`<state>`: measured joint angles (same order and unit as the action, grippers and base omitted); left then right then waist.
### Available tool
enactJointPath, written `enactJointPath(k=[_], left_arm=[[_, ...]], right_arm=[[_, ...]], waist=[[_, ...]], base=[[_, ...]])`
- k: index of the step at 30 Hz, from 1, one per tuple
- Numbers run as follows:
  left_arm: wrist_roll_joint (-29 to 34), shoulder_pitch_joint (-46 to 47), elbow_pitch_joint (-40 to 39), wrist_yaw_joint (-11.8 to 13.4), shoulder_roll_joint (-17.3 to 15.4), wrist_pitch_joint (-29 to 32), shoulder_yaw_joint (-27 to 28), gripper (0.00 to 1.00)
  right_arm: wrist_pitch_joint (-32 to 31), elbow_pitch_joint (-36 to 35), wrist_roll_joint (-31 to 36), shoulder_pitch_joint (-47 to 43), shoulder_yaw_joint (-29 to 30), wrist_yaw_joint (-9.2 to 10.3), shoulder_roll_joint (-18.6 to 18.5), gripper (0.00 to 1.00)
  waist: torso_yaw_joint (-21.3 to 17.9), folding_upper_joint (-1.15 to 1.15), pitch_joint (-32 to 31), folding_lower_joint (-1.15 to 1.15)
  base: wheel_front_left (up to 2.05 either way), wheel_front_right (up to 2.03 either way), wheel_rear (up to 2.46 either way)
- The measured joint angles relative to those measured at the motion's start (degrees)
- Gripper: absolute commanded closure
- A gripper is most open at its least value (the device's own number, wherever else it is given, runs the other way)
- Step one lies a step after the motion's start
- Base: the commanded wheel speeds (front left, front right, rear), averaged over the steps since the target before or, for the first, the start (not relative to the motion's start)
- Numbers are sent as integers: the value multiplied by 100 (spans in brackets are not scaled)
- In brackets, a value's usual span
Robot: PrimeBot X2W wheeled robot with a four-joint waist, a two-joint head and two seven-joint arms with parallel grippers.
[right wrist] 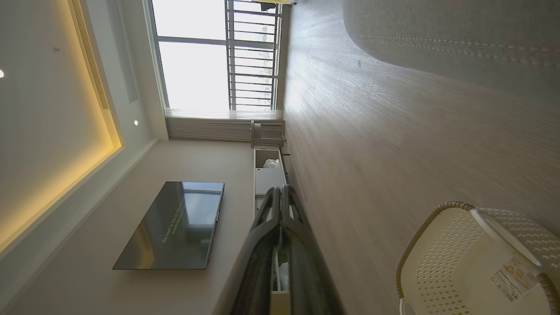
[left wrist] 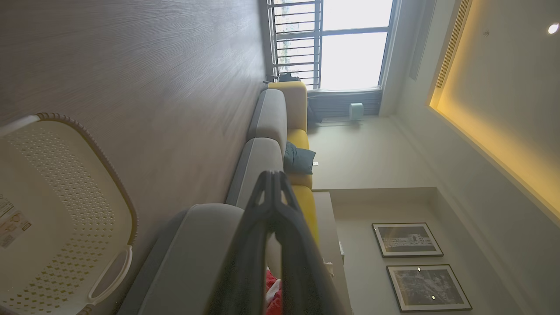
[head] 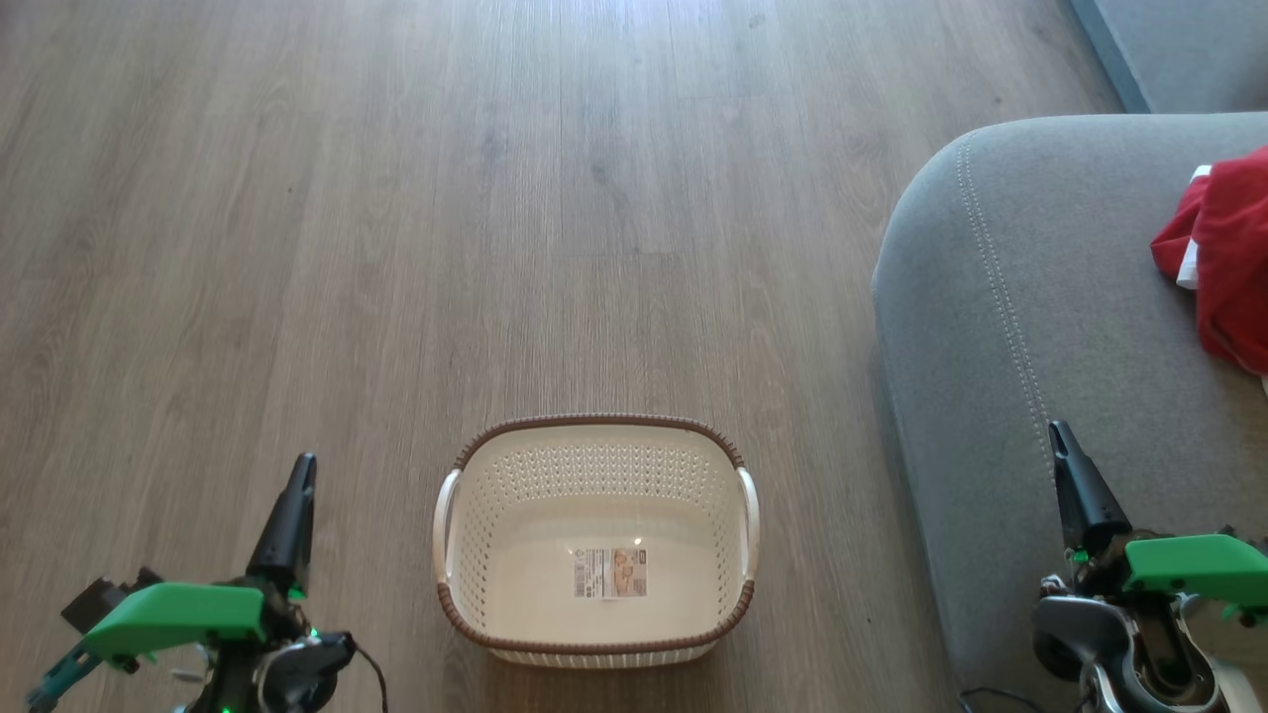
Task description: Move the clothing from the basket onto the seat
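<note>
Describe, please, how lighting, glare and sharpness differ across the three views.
Head view: even daylight, a pale sheen on the floor at the top, the basket sharp. Left wrist view: the window blown out white, the left gripper dark and blurred up close. Right wrist view: window likewise overexposed, glare streaking the floor beside it, the right gripper soft.

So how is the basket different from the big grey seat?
The basket is small and cream with holey sides; the seat is much bigger, grey and cloth-covered. The basket holds no clothes, just a paper label; the seat has the red clothing lying on it. The basket has a brown rim; the seat has pale stitching. Both have rounded corners.
</note>
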<state>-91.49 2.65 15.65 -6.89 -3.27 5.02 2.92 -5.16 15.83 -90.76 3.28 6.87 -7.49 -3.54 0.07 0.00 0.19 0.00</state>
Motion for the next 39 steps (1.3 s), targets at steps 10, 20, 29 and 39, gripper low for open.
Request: enactJointPath(k=[10,20,29,39], left_arm=[[-131,4,2,-5,1,29,65,100],[-131,5,2,-5,3,47,73,100],[-131,7,2,-5,5,54,77,100],[-130,8,2,-5,9,55,81,100]], right_arm=[[-47,5,-157,1,18,0,8,100],[-48,5,-157,1,25,0,15,100],[-48,5,-157,1,29,0,29,100],[-48,5,-156,1,32,0,33,100]], waist=[[-8,0,-1,0],[-8,0,-1,0],[-7,0,-1,0],[-7,0,-1,0]], base=[[0,0,0],[0,0,0],[0,0,0],[0,0,0]])
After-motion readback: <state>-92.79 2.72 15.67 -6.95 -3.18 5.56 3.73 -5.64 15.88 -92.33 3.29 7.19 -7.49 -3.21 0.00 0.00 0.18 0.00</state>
